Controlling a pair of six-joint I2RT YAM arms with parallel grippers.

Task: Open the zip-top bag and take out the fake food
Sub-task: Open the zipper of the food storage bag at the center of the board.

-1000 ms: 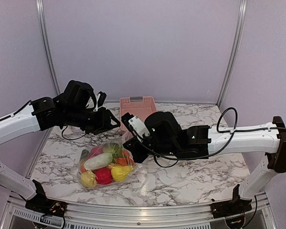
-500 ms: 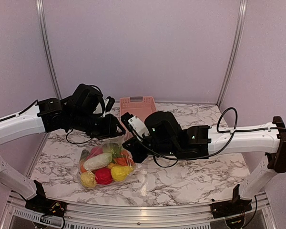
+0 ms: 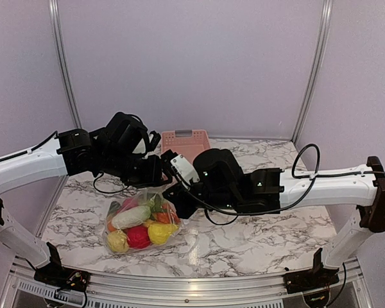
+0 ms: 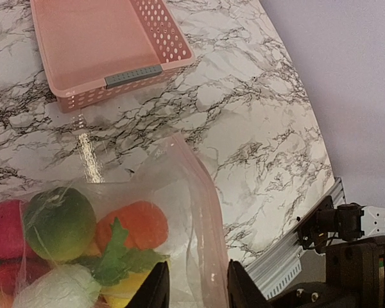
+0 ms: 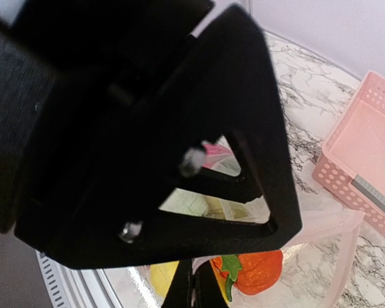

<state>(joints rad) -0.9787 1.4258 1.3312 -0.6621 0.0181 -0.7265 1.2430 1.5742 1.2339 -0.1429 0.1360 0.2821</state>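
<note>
The zip-top bag (image 3: 144, 218) lies at the front left of the table, full of fake food (image 3: 139, 236): red, yellow, orange and green pieces and a white radish. My right gripper (image 3: 174, 192) is shut on the bag's upper right edge; in the right wrist view its fingertips (image 5: 196, 289) pinch thin film above an orange piece (image 5: 253, 269). My left gripper (image 3: 159, 176) is open just above the bag's top edge. In the left wrist view (image 4: 196, 289) the pinkish zip strip (image 4: 202, 212) runs between the two fingers.
The pink slotted basket (image 3: 186, 138) stands behind the bag and is empty; it also shows in the left wrist view (image 4: 96, 38). The left arm's black gripper body (image 5: 147, 128) fills most of the right wrist view. The table's metal front rail (image 4: 289, 256) is near.
My left arm has moved right and down toward the bag's top edge, close to the right gripper. The right gripper keeps its hold and has raised the bag's edge slightly.
</note>
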